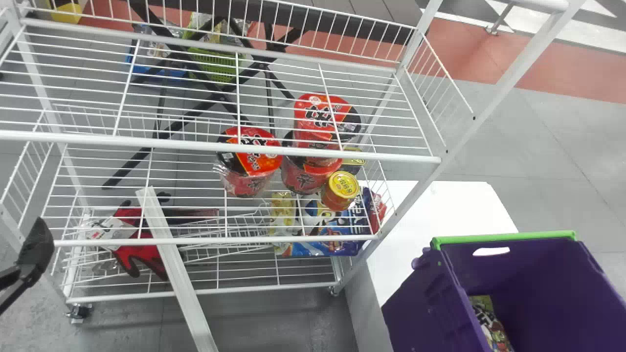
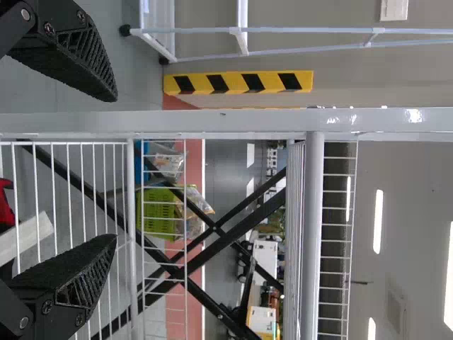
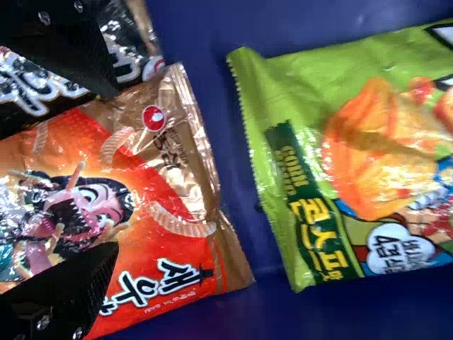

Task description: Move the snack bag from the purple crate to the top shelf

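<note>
At the left edge of the head view is my left gripper (image 1: pixel 35 254), beside the white wire rack; in the left wrist view the left gripper (image 2: pixel 115 168) stands open, nothing between its fingers. The rack's top shelf (image 1: pixel 220 146) holds nothing. The purple crate (image 1: pixel 528 274) is at the lower right, a snack bag (image 1: pixel 491 322) partly visible inside. In the right wrist view my right gripper (image 3: pixel 113 170) is open over an orange shrimp-snack bag (image 3: pixel 170 205), one finger on either side of its printed face. Whether they touch it, I cannot tell.
Beside the orange bag lie a green snack bag (image 3: pixel 290 156) and a black one (image 3: pixel 28 92). Red noodle cups (image 1: pixel 249 161), a yellow-lidded can (image 1: pixel 340 188) and a blue bag (image 1: pixel 323 244) occupy lower rack levels. A slanted rack post (image 1: pixel 479 122) rises between shelves and crate side.
</note>
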Robot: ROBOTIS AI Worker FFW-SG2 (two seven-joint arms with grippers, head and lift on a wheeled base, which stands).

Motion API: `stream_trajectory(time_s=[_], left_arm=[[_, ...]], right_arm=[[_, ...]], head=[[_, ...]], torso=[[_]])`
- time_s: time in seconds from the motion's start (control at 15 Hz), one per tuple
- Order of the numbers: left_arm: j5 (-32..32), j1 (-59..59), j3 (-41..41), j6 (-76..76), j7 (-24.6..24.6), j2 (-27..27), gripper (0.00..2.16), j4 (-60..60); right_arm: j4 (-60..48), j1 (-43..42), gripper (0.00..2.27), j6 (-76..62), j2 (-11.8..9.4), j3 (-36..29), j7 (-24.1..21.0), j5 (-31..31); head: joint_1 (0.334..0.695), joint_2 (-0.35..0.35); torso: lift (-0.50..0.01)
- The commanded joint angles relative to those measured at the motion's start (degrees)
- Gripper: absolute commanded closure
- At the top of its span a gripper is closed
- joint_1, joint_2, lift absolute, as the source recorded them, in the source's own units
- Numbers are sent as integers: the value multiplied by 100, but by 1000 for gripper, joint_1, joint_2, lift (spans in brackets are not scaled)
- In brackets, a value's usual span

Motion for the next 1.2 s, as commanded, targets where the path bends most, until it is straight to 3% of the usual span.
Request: stream_trajectory(time_s=[0.0,0.13,0.33,0.4,0.53,0.8,1.13], left_arm=[[6,0,0,-26,0,4,134,1],[6,0,0,-26,0,4,134,18],[6,-9,-9,-43,0,4,134,62],[6,-9,-9,-43,0,4,134,62],[6,-9,-9,-43,0,4,134,62],[15,0,9,-61,0,4,134,71],[15,-9,9,-43,0,-5,134,71]], right_arm=[[23,1,26,50,0,23,0,121],[137,1,110,33,0,111,-17,385],[129,-8,535,244,-9,85,-8,358],[85,-8,890,261,-9,49,-17,341],[-30,-8,1956,560,0,-3,-378,121],[-531,80,2024,1210,26,-21,-395,59],[-1225,194,2236,1808,105,-504,-316,-327]], head=[[695,-350],[695,-350],[695,-350],[695,-350],[695,-350],[695,-350],[695,-350]], torso=[[-454],[-454],[-454],[-454],[-454],[-454],[-454]])
